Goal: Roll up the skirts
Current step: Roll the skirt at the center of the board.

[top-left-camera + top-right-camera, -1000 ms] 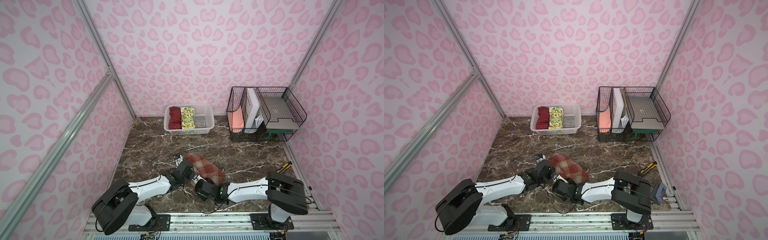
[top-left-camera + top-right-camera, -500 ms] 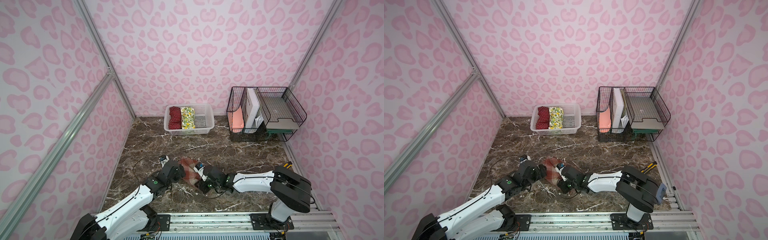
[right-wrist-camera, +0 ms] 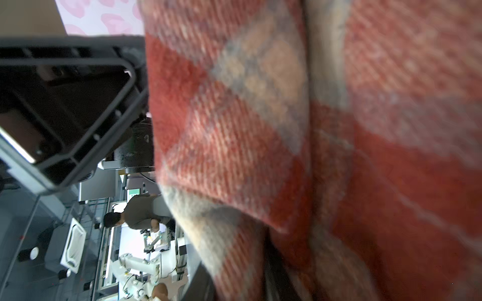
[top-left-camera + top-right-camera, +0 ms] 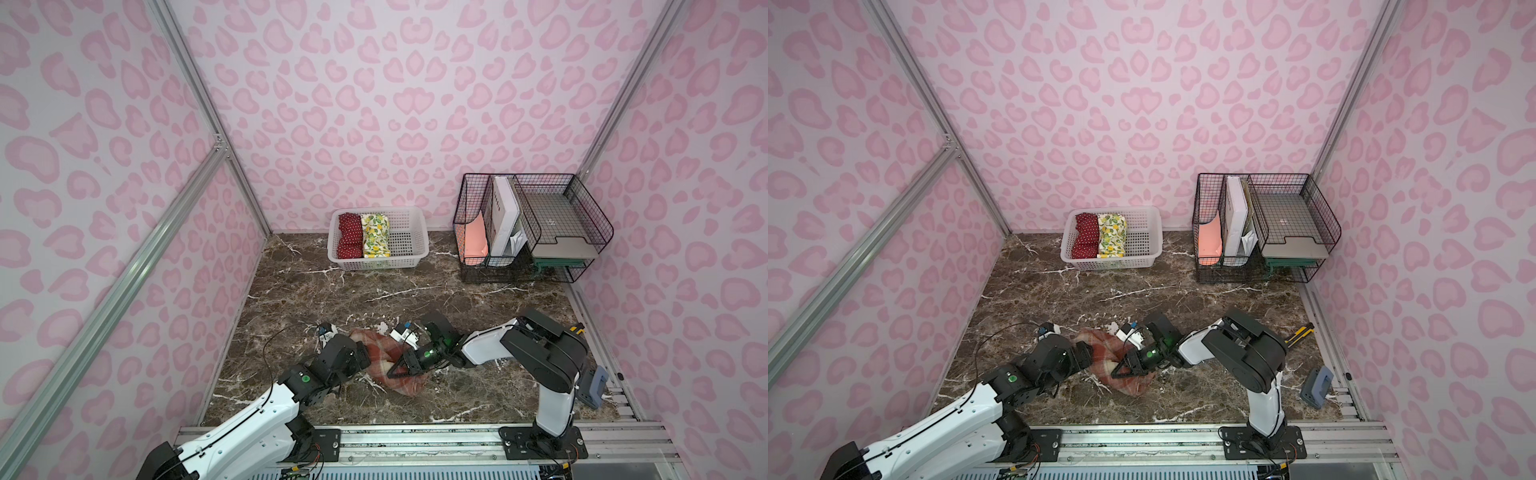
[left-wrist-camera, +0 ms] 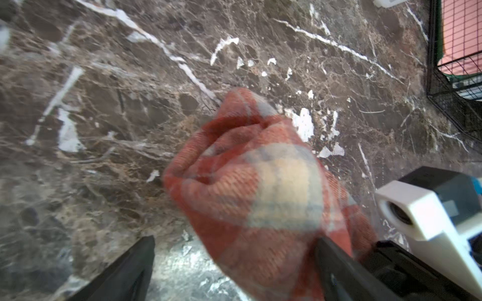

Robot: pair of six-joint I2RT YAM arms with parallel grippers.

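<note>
Plaid skirt (image 4: 378,347) is bunched up near the counter's front edge, right between both arms. The right gripper (image 4: 399,370) is pinched onto its cloth. The left gripper (image 5: 234,239) is spread wide around the other end, gripping nothing. The bundle runs diagonally toward the front-right corner, so I'd guess left grabs next.

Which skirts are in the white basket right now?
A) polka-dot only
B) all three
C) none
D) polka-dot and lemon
D: the polka-dot skirt and the lemon skirt lie side by side in the basket, while the plaid skirt is out on the table.
</note>
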